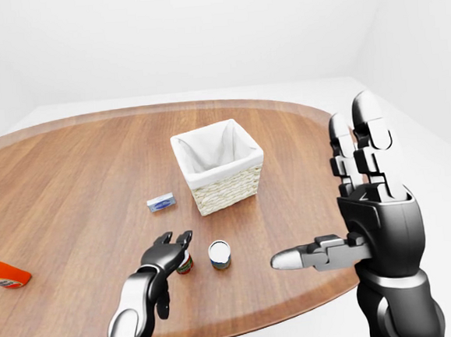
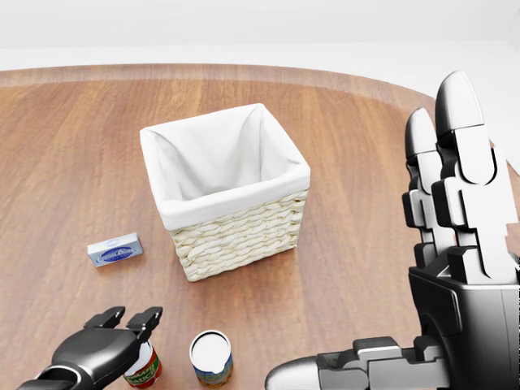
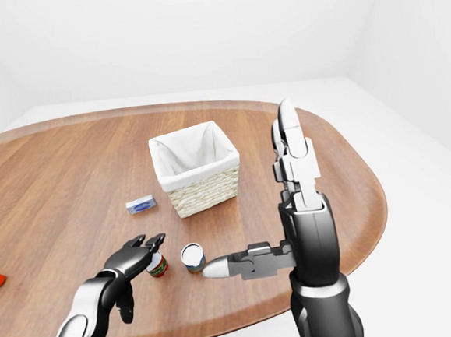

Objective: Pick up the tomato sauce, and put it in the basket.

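Left hand (image 2: 101,351) fingers spread over the tomato sauce (image 2: 143,367), apparently not clamped; a tin (image 2: 211,357) just right, basket (image 2: 224,191) beyond; right hand (image 2: 443,268) splayed

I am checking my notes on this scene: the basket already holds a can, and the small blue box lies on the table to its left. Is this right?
Not quite. The basket is empty: the head view shows only its white lining inside. Both cans, the one under the left hand and the can beside it, stand on the table. The blue box does lie to its left.
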